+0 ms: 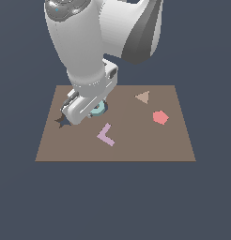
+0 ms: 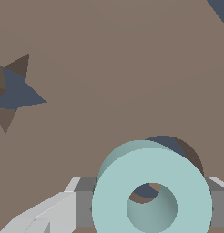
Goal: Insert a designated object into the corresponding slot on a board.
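The pale teal ring [image 2: 132, 170] sits between my gripper's grey fingers [image 2: 84, 202], which press on it from both sides. Just behind and below it lies the slot [image 2: 170, 143], a dark navy ring-shaped recess mostly covered by the ring; part of it and its brown centre show through the ring's hole. In the exterior view my gripper [image 1: 95, 110] hangs low over the left half of the brown board [image 1: 136, 147], with the ring [image 1: 100, 108] peeking out from under the hand. The slot itself is mostly hidden in that view.
A dark star-shaped recess [image 1: 61, 121] [image 2: 13, 91] lies close by, on the exterior view's left. A lilac L-shaped piece [image 1: 106, 135], a pink pentagon [image 1: 160, 117] and a tan triangle [image 1: 143, 97] rest on the board.
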